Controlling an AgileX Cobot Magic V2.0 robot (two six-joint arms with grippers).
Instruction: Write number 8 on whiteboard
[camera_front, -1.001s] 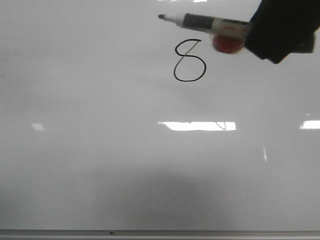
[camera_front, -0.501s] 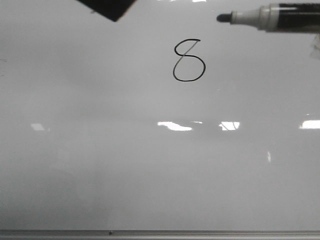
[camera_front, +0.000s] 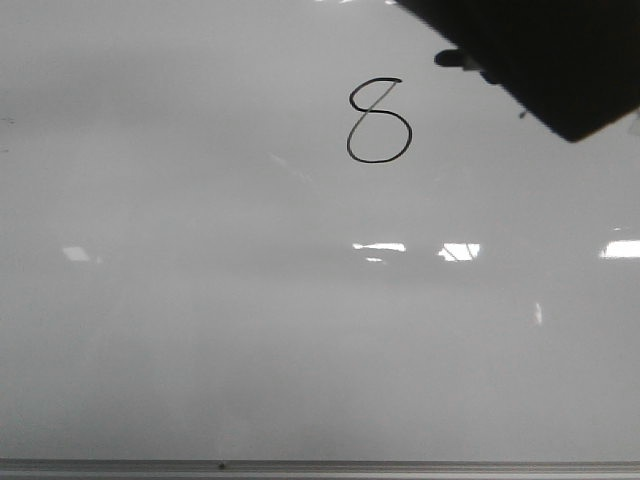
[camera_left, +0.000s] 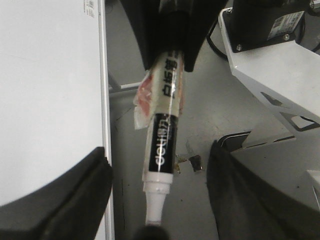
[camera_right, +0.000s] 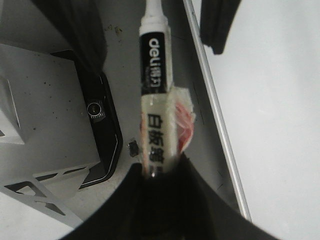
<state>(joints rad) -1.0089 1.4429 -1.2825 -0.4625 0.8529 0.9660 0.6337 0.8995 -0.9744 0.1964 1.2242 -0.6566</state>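
The number 8 (camera_front: 378, 122) is drawn in thin black line on the whiteboard (camera_front: 200, 300), upper middle. The board also shows in the left wrist view (camera_left: 45, 90) and the right wrist view (camera_right: 275, 100). My right gripper (camera_right: 162, 175) is shut on the back end of a black and white marker (camera_right: 155, 75), beside the board's edge. My left gripper (camera_left: 157, 165) is open, with a finger on each side of the marker's (camera_left: 162, 130) tip end and apart from it. In the front view a dark gripper body (camera_front: 550, 60) hides the marker except its tip (camera_front: 447, 57).
The board's grey metal frame (camera_front: 320, 466) runs along the near edge and shows as a strip (camera_left: 106, 100) in the left wrist view. White metal robot brackets (camera_left: 270, 75) and a black camera unit (camera_right: 97, 110) lie beside the board on a grey surface.
The marker moved away from the 8 to the right. A dark gripper body crossed from the top left to the top right and now covers all of the marker but its tip.
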